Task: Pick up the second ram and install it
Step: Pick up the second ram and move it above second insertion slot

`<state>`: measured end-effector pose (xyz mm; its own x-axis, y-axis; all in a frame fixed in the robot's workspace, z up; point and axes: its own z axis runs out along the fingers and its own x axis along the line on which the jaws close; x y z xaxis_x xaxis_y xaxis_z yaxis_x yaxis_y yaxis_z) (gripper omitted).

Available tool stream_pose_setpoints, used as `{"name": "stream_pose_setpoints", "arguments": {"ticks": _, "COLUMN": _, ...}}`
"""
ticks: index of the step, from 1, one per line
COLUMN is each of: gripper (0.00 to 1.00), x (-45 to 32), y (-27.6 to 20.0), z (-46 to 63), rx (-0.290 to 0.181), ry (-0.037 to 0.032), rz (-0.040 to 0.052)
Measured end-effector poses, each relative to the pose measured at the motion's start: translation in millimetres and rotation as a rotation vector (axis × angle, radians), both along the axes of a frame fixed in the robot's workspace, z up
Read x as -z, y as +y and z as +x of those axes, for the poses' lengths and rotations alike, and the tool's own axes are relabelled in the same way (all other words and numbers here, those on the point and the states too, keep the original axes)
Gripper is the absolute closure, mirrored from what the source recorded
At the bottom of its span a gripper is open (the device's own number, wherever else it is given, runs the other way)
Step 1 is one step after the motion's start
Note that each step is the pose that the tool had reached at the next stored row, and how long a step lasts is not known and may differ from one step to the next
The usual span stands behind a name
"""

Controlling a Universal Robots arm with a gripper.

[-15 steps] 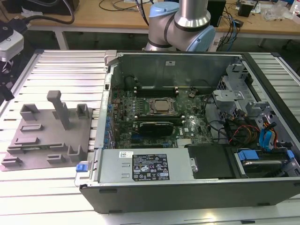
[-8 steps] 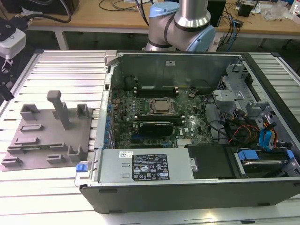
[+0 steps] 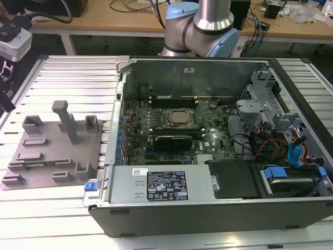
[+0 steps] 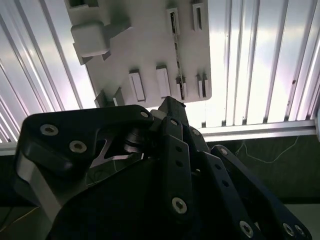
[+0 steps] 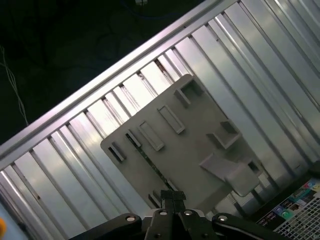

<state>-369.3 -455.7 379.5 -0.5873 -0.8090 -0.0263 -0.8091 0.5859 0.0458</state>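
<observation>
The grey fixture plate lies on the ribbed metal table at the exterior view's left, beside the open computer case. Both wrist views look down on this plate from well above. A thin dark strip, apparently the second ram, stands on edge between small holders on the plate. My gripper hangs high over the plate's edge, its fingers pressed together with nothing between them.
The motherboard with its processor socket lies inside the case, with dark memory slots beside the socket. A tall post rises from the plate. The arm's base stands behind the case. A white device sits at the exterior view's upper left.
</observation>
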Motion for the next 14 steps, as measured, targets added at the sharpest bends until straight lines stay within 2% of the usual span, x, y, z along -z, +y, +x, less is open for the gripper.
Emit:
{"name": "stream_pose_setpoints", "arguments": {"ticks": 8, "gripper": 0.92, "x": 0.0, "y": 0.0, "z": 0.0, "rx": -0.091, "ry": 0.0000, "rz": 0.0000}}
{"name": "stream_pose_setpoints", "arguments": {"ticks": 14, "gripper": 0.92, "x": -0.1, "y": 0.0, "z": 0.0, "rx": -0.196, "ry": 0.0001, "rz": -0.0001}}
